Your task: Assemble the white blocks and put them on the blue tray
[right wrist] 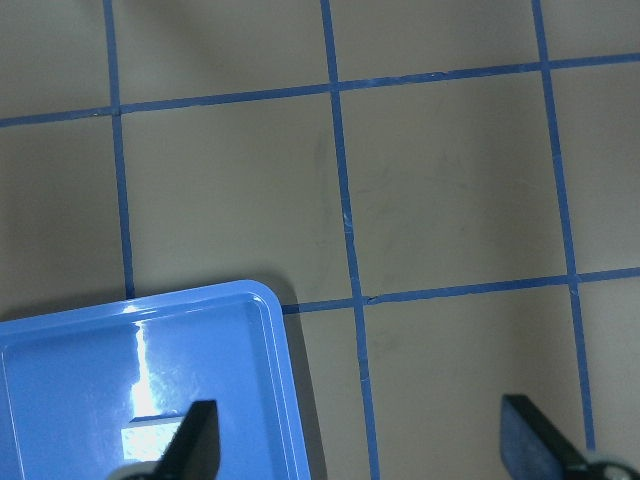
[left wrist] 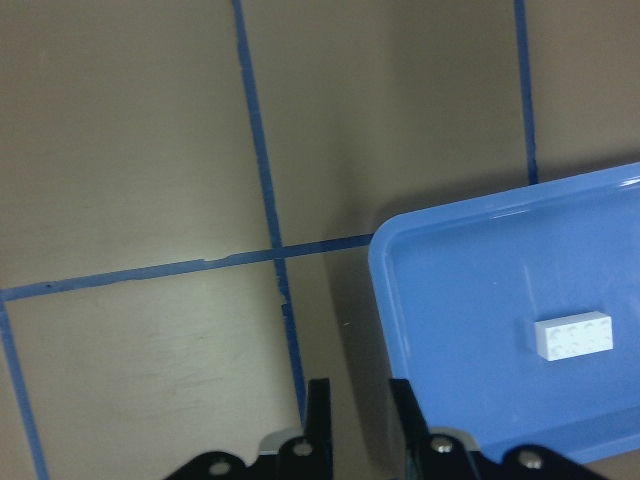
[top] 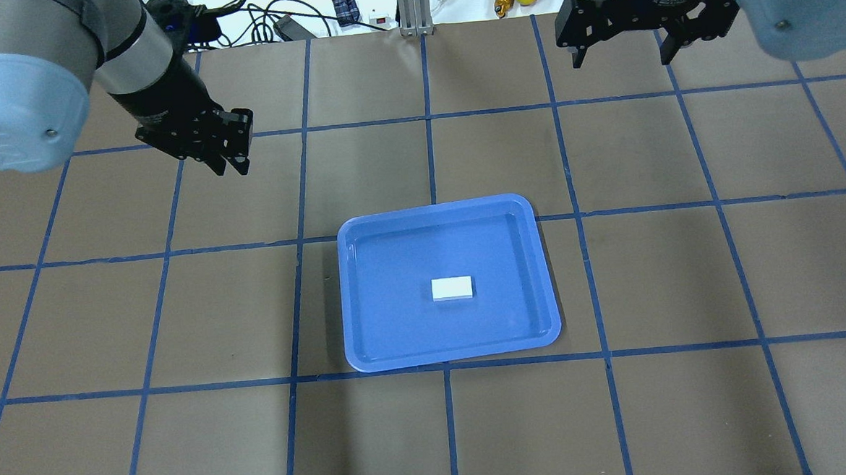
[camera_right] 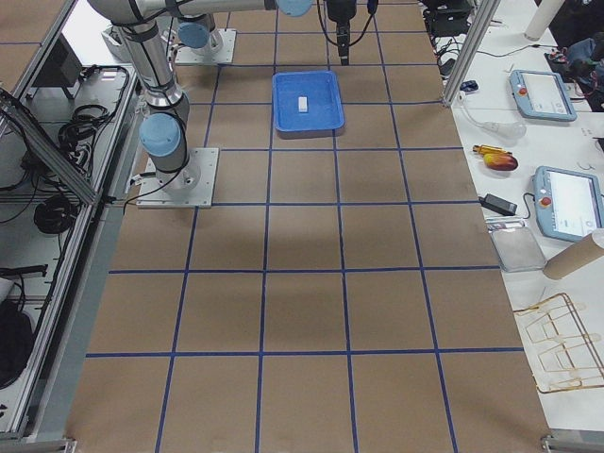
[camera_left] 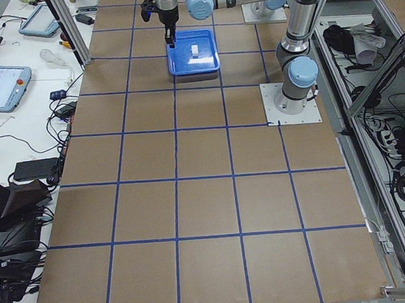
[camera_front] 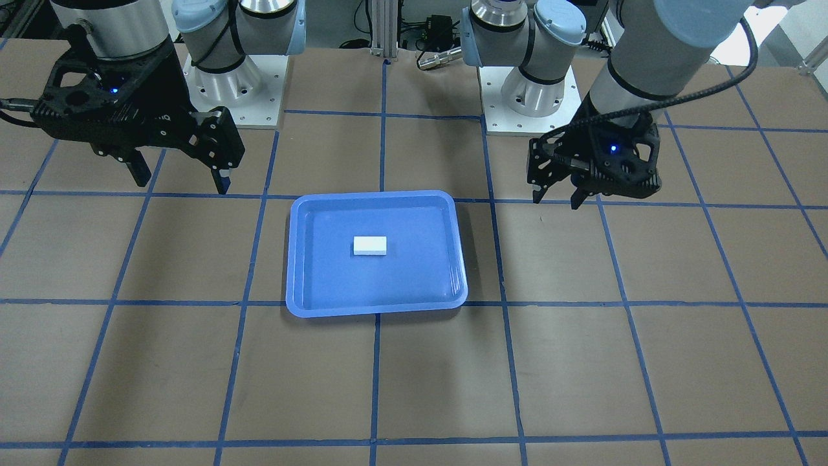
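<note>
As the white block lies flat near the middle of the blue tray, the task looks done or nearly so, though whether it is two bricks joined I cannot tell. Off to either side above the worktop, the left gripper hangs empty, narrowly parted, and the right gripper empty, spread wide.

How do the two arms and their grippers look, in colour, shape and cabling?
Both the left arm and the right arm are silver-grey tubes with pale blue joint caps. The left gripper and right gripper are black, two-fingered, each with a small blue light. A black ribbed cable runs along the left arm.
</note>
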`<state>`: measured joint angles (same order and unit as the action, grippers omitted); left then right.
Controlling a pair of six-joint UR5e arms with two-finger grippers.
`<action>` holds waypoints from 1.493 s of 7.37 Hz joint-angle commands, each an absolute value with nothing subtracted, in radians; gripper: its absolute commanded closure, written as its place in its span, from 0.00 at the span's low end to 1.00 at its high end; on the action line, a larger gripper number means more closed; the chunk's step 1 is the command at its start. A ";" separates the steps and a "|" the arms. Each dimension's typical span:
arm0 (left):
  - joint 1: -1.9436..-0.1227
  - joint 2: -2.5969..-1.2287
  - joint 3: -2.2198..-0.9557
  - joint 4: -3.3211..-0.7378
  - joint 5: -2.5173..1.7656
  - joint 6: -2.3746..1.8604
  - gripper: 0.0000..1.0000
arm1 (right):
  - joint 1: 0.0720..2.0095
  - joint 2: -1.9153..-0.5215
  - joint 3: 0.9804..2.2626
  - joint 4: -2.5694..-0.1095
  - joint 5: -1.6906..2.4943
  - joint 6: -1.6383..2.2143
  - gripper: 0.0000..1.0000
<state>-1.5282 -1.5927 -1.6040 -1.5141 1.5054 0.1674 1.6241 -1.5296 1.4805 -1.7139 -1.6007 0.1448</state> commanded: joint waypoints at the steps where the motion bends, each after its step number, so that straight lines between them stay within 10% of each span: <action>1: -1.540 -1.519 -1.609 -1.555 1.508 0.176 0.00 | 1.624 -1.532 1.483 -1.712 -1.600 0.147 0.00; 11: -1.489 -1.465 -1.618 -1.552 1.563 0.179 0.00 | 1.624 -1.534 1.480 -1.715 -1.585 0.146 0.00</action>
